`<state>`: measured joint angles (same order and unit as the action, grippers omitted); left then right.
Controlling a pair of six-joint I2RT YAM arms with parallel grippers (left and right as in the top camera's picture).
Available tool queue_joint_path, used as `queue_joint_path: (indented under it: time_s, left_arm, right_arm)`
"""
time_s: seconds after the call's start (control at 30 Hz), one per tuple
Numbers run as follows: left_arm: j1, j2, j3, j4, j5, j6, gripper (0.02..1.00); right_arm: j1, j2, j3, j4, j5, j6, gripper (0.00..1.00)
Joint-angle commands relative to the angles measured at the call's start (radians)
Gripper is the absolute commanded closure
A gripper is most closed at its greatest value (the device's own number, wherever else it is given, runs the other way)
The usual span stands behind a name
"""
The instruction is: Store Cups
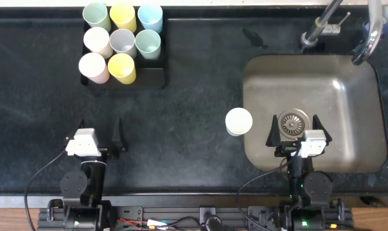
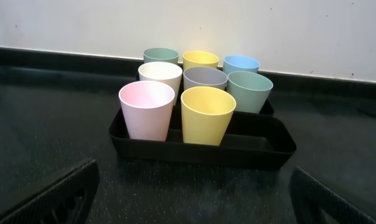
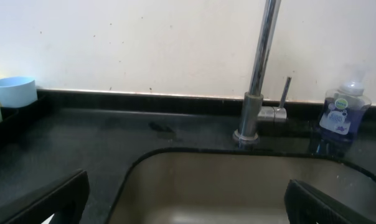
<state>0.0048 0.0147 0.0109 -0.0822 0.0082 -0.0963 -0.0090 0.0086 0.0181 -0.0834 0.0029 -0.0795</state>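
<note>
Gaping open are the left hand point(image 1: 100, 131) and right hand point(image 1: 295, 131) — cups point(image 1: 122, 42) are sitting in a tray point(image 1: 157, 78), a white cup point(image 1: 239, 121) beside the sink point(image 1: 338, 151).

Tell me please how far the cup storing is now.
Done: eight cups stand in the black tray. In hand: nothing, as the left gripper and right gripper are both open and empty. Left: the cream cup on the counter beside the sink must go into the tray's free corner.

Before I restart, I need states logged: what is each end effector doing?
Left end effector: open, holding nothing.
Right end effector: open, holding nothing.
</note>
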Motion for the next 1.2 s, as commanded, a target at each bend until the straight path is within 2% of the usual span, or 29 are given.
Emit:
queue_joint_path:
  time_s: [0.03,1.2]
  left_arm:
    - [0.005,-0.013,-0.003,-0.002,0.013,0.021,0.018]
    - [0.005,-0.013,-0.003,-0.002,0.013,0.021,0.02]
  right_arm:
    - [-0.003,-0.002,-0.013,0.005,-0.006,-0.003,0.005]
    - [-0.004,0.051,0.028,0.01,-0.023,0.001,0.005]
